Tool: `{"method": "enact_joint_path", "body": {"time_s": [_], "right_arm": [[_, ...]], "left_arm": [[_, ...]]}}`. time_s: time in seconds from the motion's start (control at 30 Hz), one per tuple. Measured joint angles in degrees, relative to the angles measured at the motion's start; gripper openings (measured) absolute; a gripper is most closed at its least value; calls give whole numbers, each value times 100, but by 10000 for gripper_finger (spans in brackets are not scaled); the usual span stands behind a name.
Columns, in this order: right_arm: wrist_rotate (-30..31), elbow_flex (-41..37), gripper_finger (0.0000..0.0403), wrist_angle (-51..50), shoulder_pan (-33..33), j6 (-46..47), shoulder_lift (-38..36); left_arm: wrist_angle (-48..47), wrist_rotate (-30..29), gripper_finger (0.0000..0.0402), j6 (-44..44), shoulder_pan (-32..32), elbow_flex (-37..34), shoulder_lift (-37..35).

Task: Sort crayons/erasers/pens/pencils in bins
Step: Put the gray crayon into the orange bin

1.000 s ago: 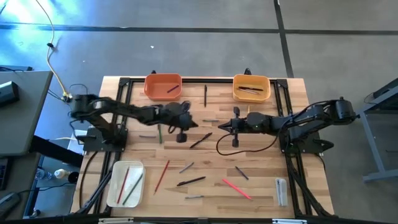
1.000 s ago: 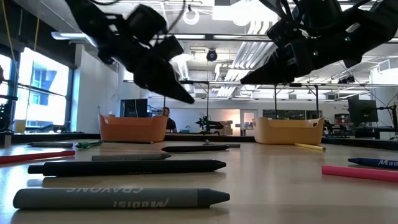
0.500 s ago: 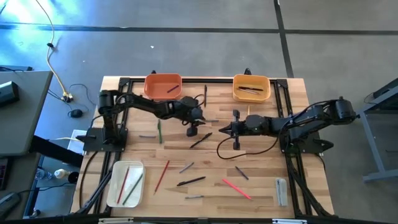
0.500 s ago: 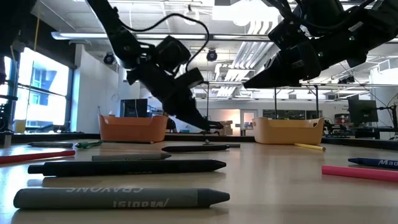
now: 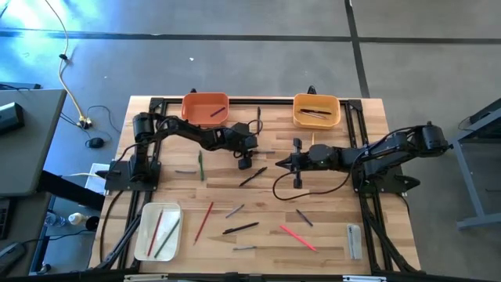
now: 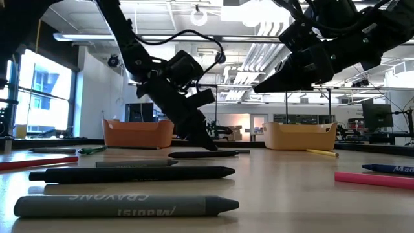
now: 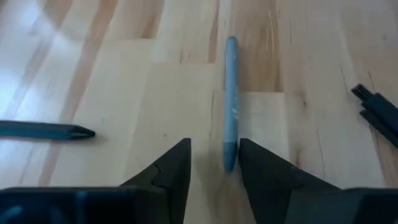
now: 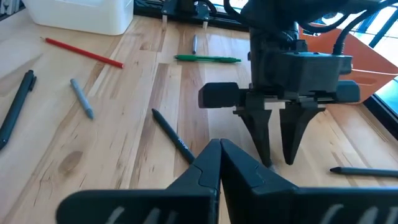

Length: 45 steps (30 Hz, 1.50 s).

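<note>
A blue-grey crayon (image 7: 231,99) lies flat on the wooden table (image 5: 329,196), seen in the high view as the crayon (image 5: 266,151). My left gripper (image 7: 214,163) is open, slanted down onto the table, its fingers standing on either side of the crayon's near tip. The right wrist view shows it from the front as the left gripper (image 8: 277,146). My right gripper (image 5: 280,162) is shut and hangs above the table's middle, holding nothing. The orange bin (image 5: 205,108) and yellow-orange bin (image 5: 316,110) sit at the far edge, the white bin (image 5: 158,229) at the near left.
Pens, pencils and crayons lie scattered: a green pen (image 5: 200,164), a dark pen (image 5: 252,176), a red pencil (image 5: 203,221), a black pen (image 5: 240,228), a pink stick (image 5: 298,237). A clear block (image 5: 354,240) sits near right. A black cable (image 5: 301,192) loops below my right arm.
My left gripper has swung toward the table's right and sunk from above the table down to its surface at the blue-grey crayon, and its fingers have opened. My right arm has kept still.
</note>
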Motion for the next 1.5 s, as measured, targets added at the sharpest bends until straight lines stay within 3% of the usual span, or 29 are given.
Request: {"method": "enact_joint_path", "body": {"time_s": [0.2, 0.6, 1.5], "right_arm": [[-4, 0, 0, 0, 0, 2, 0], [-28, -1, 0, 0, 0, 90, 0], [-17, -2, 0, -150, 0, 90, 2]], "left_arm": [[5, 381, 97, 24, 99, 2, 55], [-193, 459, 7, 535, 93, 17, 50], [-1603, 60, 1, 722, 95, -16, -616]]}}
